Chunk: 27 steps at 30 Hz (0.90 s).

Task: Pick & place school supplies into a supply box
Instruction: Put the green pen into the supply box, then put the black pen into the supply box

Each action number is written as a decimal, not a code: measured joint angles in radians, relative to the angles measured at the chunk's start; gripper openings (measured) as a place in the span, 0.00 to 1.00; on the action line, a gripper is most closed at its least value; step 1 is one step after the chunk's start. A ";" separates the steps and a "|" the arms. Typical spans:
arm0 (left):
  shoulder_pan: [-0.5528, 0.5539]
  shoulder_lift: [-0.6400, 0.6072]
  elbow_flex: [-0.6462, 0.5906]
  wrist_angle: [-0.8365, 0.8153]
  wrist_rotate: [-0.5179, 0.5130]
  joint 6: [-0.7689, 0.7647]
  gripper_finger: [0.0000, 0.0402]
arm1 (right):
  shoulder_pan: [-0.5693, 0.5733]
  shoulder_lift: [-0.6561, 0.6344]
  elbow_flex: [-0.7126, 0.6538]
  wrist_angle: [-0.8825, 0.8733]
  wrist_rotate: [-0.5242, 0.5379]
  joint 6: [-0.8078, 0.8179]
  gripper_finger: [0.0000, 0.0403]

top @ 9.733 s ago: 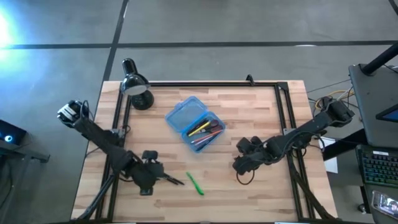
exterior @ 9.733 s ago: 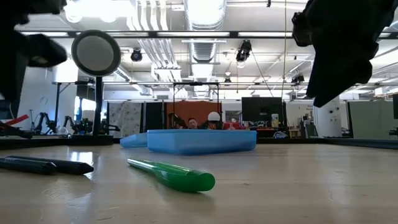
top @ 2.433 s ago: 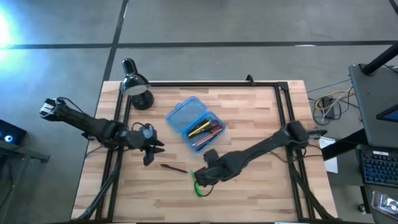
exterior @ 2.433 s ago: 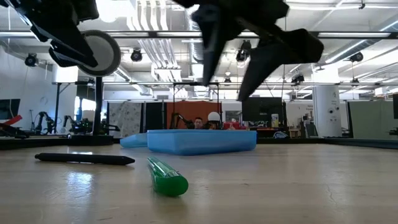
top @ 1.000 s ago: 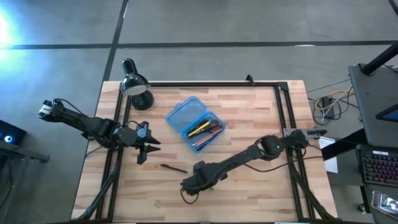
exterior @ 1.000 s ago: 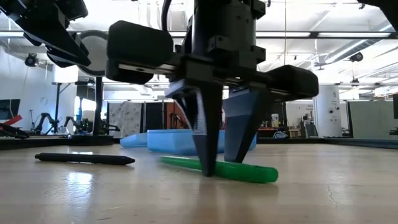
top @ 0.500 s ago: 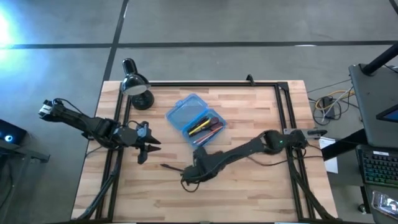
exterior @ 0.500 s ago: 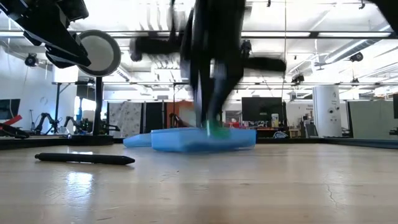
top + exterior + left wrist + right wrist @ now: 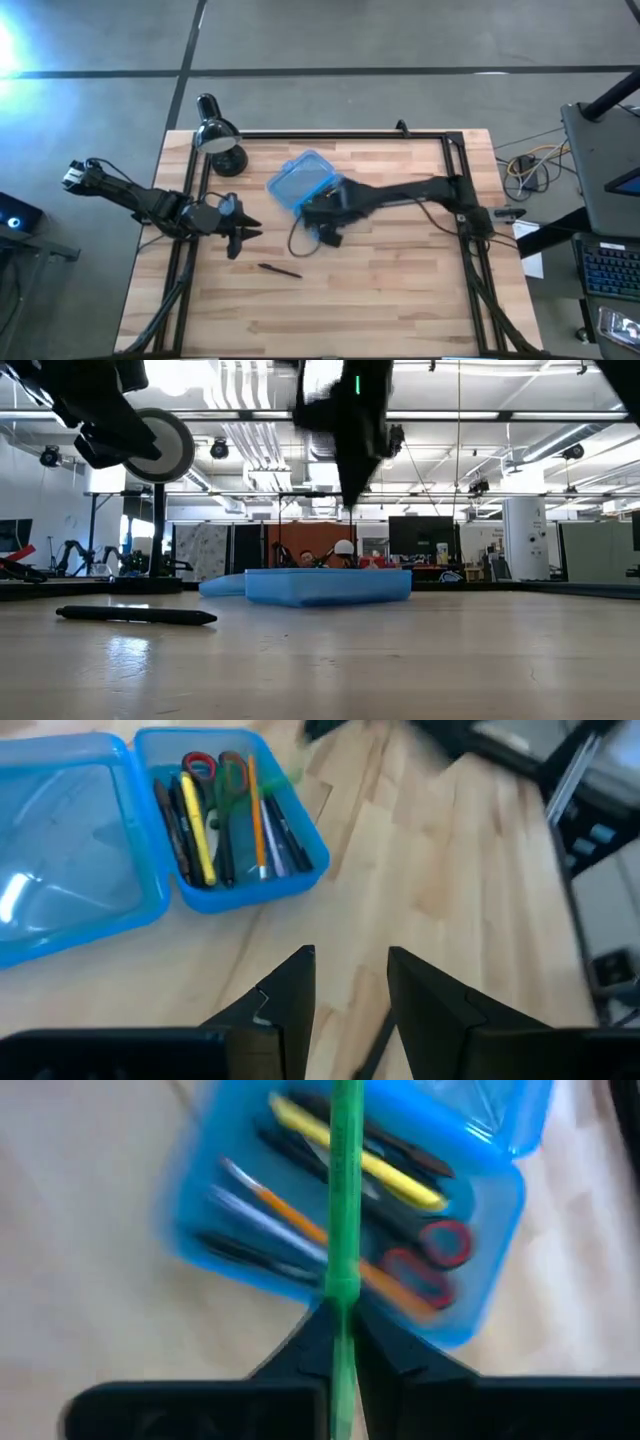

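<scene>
The supply box (image 9: 300, 182) lies open at the table's middle. One half (image 9: 330, 1230) holds yellow, orange and dark pens and red-handled scissors. My right gripper (image 9: 342, 1330) hangs above that half (image 9: 325, 225), shut on a green pen (image 9: 346, 1200). My left gripper (image 9: 245, 235) stands open over the table left of the box, its fingers (image 9: 350, 975) around nothing. A dark pen (image 9: 280, 270) lies flat on the wood near it (image 9: 135, 616). My right gripper pinches the green pen's shaft (image 9: 343, 1295) between its two fingers, which come steeply from above. The pen runs on past the fingertips. It is lifted clear, over the box's filled half.
A black desk lamp (image 9: 218, 140) stands at the far left corner. Black frame rails run along the table's left, right and far edges. Bare wood stretches over the near half and right of the box.
My right gripper has shut on the green pen and lifted it off the table. It has carried it up and toward the far edge, over the open box, rolling its wrist on the way. The dark pen has shifted a little toward the far edge.
</scene>
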 joint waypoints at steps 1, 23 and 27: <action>0.000 0.001 0.000 0.012 -0.007 -0.022 0.27 | -0.024 0.010 -0.019 0.000 -0.004 -0.111 0.01; 0.000 0.158 0.000 0.028 -0.074 -0.286 0.27 | -0.175 -0.278 -0.222 0.176 -0.130 -0.303 0.03; -0.012 0.246 0.000 0.030 0.118 -0.151 0.27 | -0.100 -0.338 -0.300 0.262 -0.189 -0.145 0.06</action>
